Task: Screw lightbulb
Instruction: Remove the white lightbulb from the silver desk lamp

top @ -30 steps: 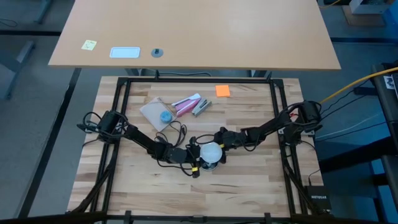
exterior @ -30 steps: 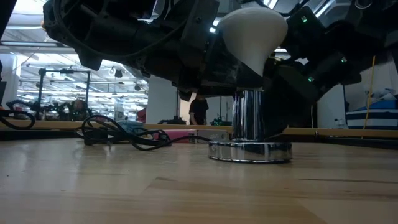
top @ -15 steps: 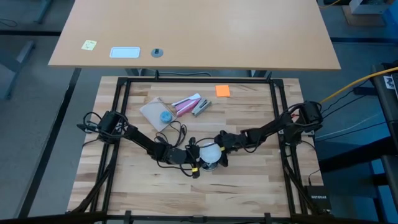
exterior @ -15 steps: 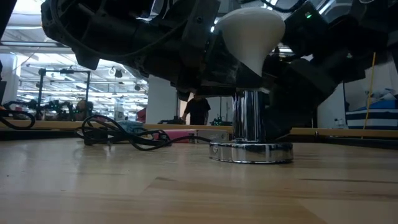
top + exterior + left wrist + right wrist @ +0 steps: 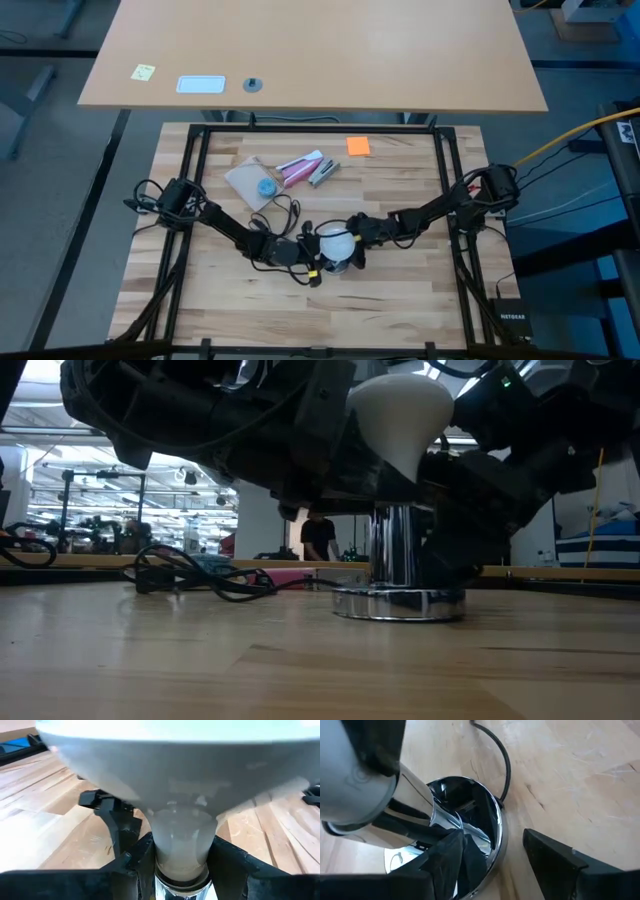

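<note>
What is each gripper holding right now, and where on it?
The left gripper clamps the lightbulb at its narrow neck. The right gripper straddles the chrome socket at its base.

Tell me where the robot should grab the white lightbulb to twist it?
Grip the lightbulb at its narrow neck, just under the globe, coming in level from the side. It stands upright in the shiny socket, and the globe looks wide and smooth, so fingers would probably slip there. The left hand sits around that neck.
</note>
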Controlling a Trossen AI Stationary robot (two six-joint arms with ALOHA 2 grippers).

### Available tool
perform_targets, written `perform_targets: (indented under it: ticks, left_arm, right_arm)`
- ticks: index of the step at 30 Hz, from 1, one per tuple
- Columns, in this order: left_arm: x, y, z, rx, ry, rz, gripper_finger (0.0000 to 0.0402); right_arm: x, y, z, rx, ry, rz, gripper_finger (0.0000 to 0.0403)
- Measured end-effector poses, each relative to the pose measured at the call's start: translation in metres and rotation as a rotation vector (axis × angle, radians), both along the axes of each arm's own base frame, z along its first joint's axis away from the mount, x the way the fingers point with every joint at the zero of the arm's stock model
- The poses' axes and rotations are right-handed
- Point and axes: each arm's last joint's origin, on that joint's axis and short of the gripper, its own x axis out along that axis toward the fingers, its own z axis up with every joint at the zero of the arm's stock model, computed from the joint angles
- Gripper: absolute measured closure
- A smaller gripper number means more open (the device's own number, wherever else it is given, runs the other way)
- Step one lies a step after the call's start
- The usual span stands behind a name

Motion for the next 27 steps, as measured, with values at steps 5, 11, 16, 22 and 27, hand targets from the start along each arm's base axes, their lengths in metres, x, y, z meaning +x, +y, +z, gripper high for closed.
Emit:
perform_targets:
  ticks: [5, 11, 16, 22, 27]
  left_arm:
    - [0.0, 0.001, 0.0, 0.003, -0.006, 0.035, 0.0261]
    - [-0.001, 0.002, 0.001, 0.011, -0.01, 0.062, 0.0261]
    - [-0.002, 0.001, 0.0, 0.022, -0.008, 0.081, 0.0261]
    - [-0.006, -0.012, 0.0, 0.07, 0.006, 0.046, 0.0261]
    - [-0.009, -0.023, 0.0, 0.082, 0.012, -0.015, 0.0261]
  right_arm:
    - [0.001, 0.001, 0.0, 0.078, 0.006, -0.067, 0.0178]
    - [0.001, 0.0, 0.001, 0.109, 0.009, -0.155, 0.0178]
    - [0.001, -0.001, 0.001, 0.038, -0.016, -0.207, 0.0178]
    - [0.002, -0.005, 0.003, -0.173, -0.076, -0.253, 0.0178]
    - [0.003, -0.009, 0.004, -0.246, -0.092, -0.293, 0.0178]
